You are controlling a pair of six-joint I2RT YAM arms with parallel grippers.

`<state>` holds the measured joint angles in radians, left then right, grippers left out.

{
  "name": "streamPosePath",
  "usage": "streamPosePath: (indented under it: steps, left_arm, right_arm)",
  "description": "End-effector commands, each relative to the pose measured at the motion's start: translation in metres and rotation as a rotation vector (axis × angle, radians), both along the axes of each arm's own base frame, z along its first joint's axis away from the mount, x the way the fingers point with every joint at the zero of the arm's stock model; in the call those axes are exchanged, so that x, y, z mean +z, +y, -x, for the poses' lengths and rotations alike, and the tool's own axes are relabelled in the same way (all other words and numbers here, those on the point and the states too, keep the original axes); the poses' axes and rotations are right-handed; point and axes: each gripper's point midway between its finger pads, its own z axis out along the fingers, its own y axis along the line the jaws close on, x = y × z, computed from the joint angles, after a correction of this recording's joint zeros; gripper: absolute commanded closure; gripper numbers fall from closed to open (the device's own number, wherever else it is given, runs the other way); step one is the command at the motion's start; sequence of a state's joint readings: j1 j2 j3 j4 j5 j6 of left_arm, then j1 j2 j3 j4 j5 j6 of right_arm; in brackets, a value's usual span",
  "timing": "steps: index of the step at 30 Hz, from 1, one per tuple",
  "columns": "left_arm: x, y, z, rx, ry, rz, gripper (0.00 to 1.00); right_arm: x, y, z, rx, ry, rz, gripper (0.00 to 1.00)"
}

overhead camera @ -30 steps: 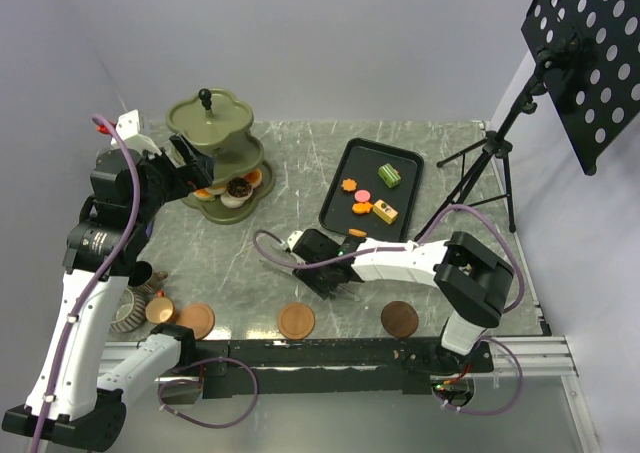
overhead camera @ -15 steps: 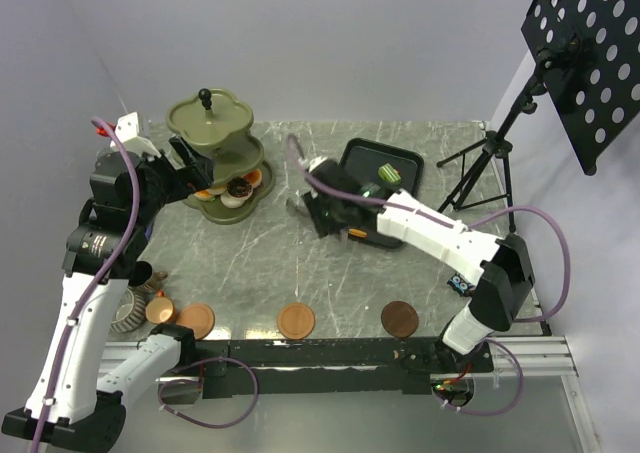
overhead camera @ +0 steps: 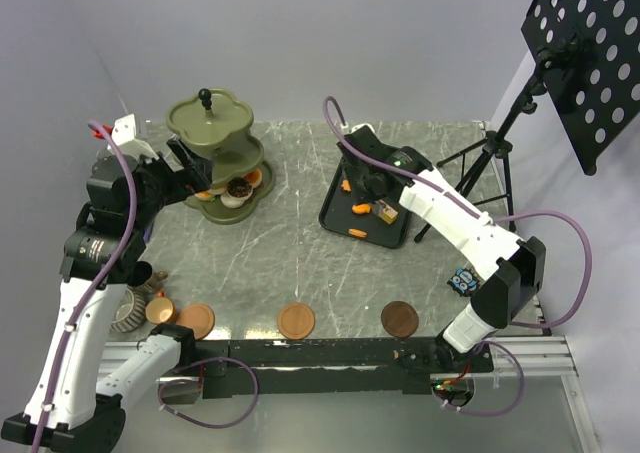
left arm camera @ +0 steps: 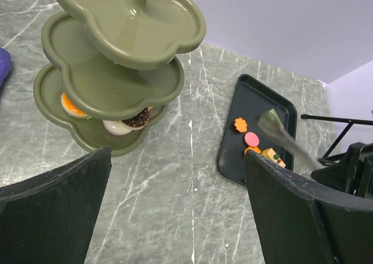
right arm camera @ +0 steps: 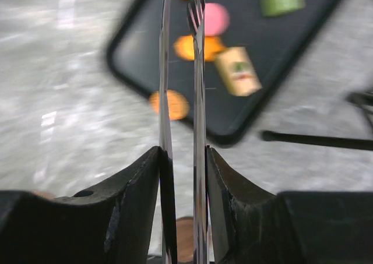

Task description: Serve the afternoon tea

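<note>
Fully upright three-tier stand point(overhead camera: 225, 123), axis vertical

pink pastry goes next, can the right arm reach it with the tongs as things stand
Probably yes: the right gripper holds the tongs over the black tray, pink pastry lying uncovered.

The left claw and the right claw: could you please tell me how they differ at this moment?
The left claw stands wide open and empty; the right claw is shut on the metal tongs. The left claw is near the olive-green stand, while the right claw hangs over the black tray. Both are raised off the table.
</note>
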<state>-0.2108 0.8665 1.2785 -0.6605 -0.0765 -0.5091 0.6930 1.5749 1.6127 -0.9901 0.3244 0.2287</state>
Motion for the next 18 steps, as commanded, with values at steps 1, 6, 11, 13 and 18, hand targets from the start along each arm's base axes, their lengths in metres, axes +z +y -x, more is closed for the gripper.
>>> streamPosePath:
  steps: [1, 6, 11, 13, 18]
  left_arm:
    - [0.004, 0.001, 0.000, 0.001, -0.029, 0.001, 0.00]
    - [0.007, 0.002, 0.002, 0.000, -0.033, -0.003, 0.00]
    - [0.008, 0.003, 0.003, 0.009, -0.035, -0.007, 0.00]
    - [0.009, 0.004, 0.003, 0.010, -0.038, -0.005, 0.00]
    - [0.006, 0.002, 0.001, 0.005, -0.030, -0.002, 0.00]
  right_arm:
    - [0.010, -0.056, -0.015, -0.083, -0.101, 0.173, 0.57]
    - [-0.010, -0.074, -0.039, -0.108, -0.108, 0.250, 0.57]
    - [-0.029, -0.079, -0.046, -0.141, -0.064, 0.312, 0.57]
    - [-0.035, -0.073, -0.044, -0.147, -0.051, 0.276, 0.57]
    - [-0.071, -0.065, -0.027, -0.170, 0.015, 0.227, 0.55]
